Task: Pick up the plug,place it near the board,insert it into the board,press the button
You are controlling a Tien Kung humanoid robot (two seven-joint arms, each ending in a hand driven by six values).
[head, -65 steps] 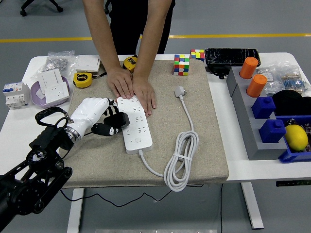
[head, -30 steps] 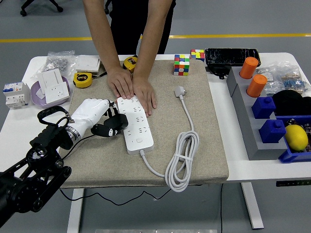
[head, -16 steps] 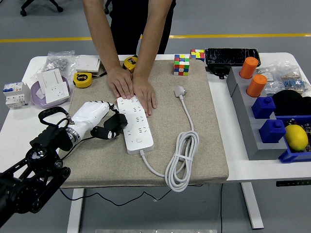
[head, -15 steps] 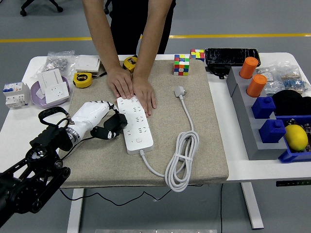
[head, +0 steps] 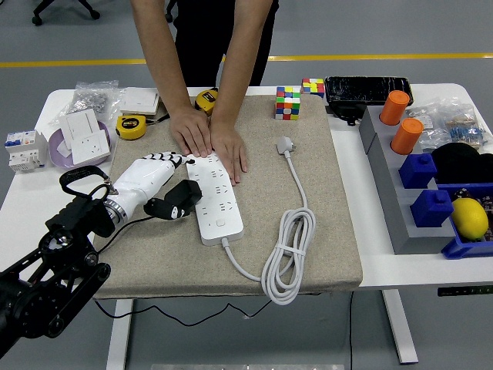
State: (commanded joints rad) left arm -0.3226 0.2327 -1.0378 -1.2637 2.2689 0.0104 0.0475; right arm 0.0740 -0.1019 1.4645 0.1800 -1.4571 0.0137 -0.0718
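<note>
The white power strip (head: pixel 211 194) lies on the beige mat (head: pixel 323 231). A person's two hands (head: pixel 208 139) press flat on its far end. A black plug (head: pixel 179 198) rests against the strip's left edge, its black cable trailing back to the left. My left hand (head: pixel 154 179), white with dark fingertips, sits just left of the plug. Its fingers (head: pixel 171 158) are stretched out above the plug toward the strip's far end and no longer wrap it. The strip's own white plug (head: pixel 286 144) and coiled cord (head: pixel 288 254) lie to the right.
Two tape measures (head: pixel 132 126), a purple bowl with a socket plate (head: pixel 83 142) and a breaker (head: pixel 23 150) sit at the left. Puzzle cubes (head: pixel 288 102) stand at the back. Grey and blue bins with orange cylinders (head: pixel 404 127) and a lemon (head: pixel 470 217) fill the right.
My left hand's fingers have uncurled from around the black plug and now point up along the strip. The plug stays at the strip's left edge. The person's hands have not moved.
</note>
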